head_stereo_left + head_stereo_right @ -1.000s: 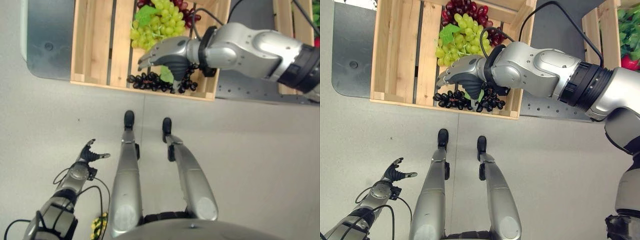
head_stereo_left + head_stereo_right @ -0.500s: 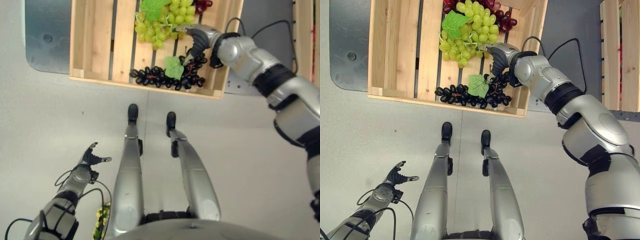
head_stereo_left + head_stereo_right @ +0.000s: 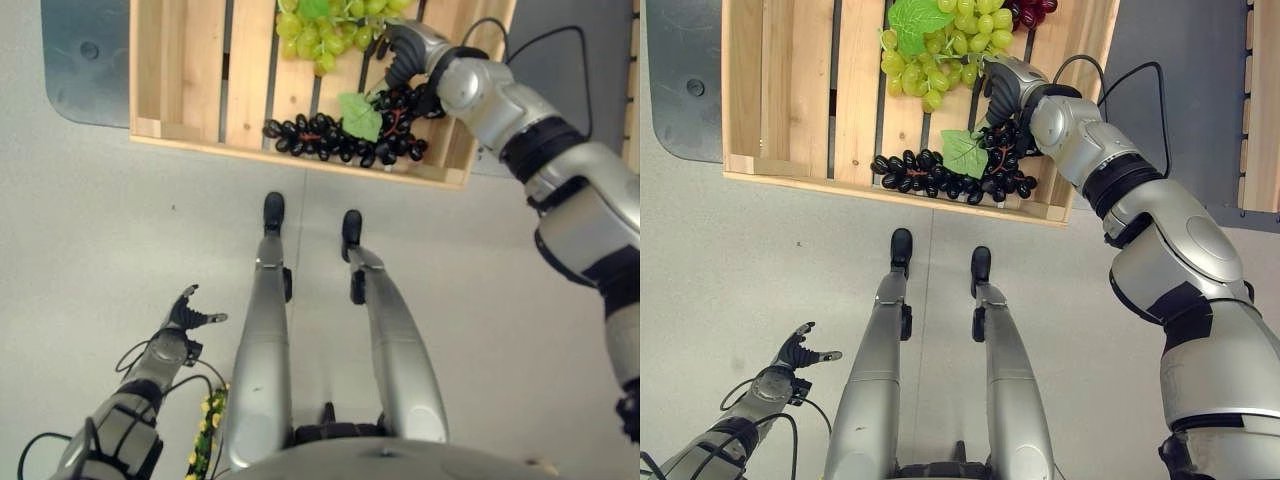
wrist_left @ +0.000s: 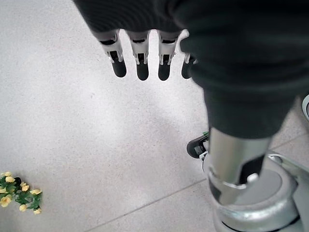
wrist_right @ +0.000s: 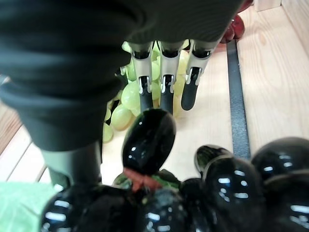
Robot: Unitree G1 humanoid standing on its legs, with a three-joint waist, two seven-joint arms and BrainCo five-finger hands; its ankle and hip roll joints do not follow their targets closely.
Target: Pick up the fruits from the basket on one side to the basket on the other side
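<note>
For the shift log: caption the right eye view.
Right hand reaches into the wooden crate over black grapes.

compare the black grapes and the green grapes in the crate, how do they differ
The black grapes lie strung out in a long row along the near edge of the wooden crate; the green grapes sit farther back in a rounder heap. The right hand is just above the black grapes' right end and beside the green ones. Both bunches carry a green leaf and lie in the same crate.

Head stereo pair looking straight down (shared crate (image 3: 770,90)), wrist cameras close along fingers
</note>
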